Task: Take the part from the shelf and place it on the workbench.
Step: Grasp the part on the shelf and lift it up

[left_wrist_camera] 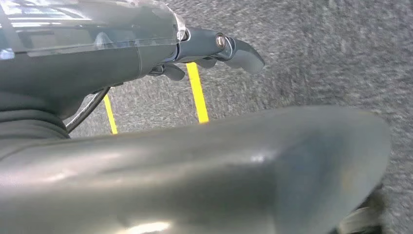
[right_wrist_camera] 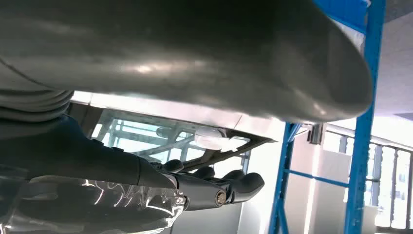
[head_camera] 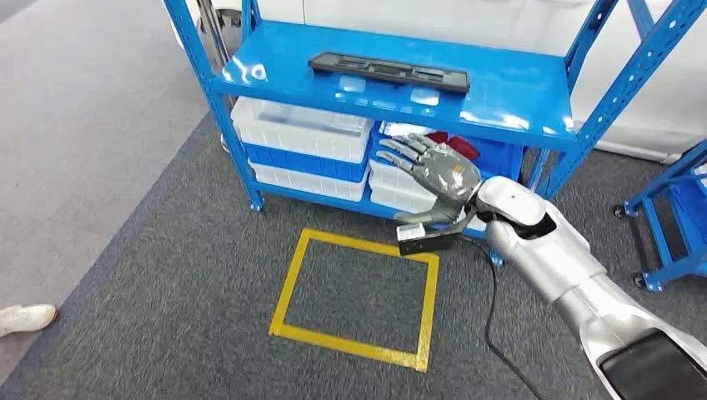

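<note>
The part [head_camera: 388,71], a long flat black piece, lies across the top of the blue shelf [head_camera: 517,100]. My right hand [head_camera: 433,171] hangs in front of the shelf, higher than that deck and a little right of the part's middle, fingers spread and holding nothing. The right wrist view has its dark fingers [right_wrist_camera: 229,187] stretched out higher than the shelf deck, beside a blue upright [right_wrist_camera: 365,122]. My left hand [left_wrist_camera: 122,58] hangs over the grey carpet with its fingers [left_wrist_camera: 234,48] extended and nothing in them.
White and blue bins [head_camera: 304,137] fill the lower shelf levels. A yellow tape square [head_camera: 358,287] marks the carpet before the shelf. A black box with a cable [head_camera: 417,237] hangs under my right wrist. Another blue rack [head_camera: 675,217] stands right; a person's shoe [head_camera: 25,317] left.
</note>
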